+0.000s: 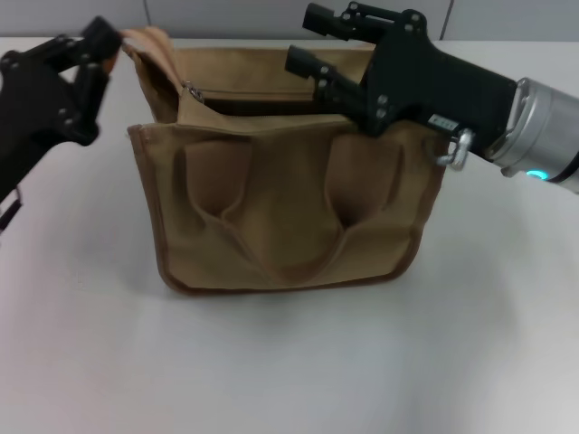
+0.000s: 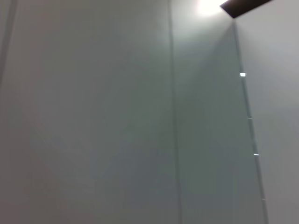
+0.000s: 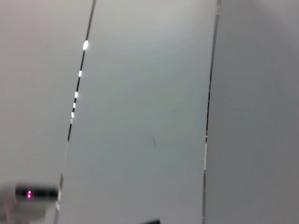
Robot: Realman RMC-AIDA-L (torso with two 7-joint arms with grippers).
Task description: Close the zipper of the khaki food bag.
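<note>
Right tool (image 1: 312,41), prongs apart, hovers upper centre over the soft khaki food bag (image 1: 289,212); best hold is the zipper (image 1: 193,91) pull.

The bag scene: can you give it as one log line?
bag: upright, top open | zipper: unclosed | left gripper: at bag's corner | right gripper: over opening

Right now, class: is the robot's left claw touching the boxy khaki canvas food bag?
Touching: head view shows the left claw closed on the boxy khaki canvas food bag at its top corner.
</note>
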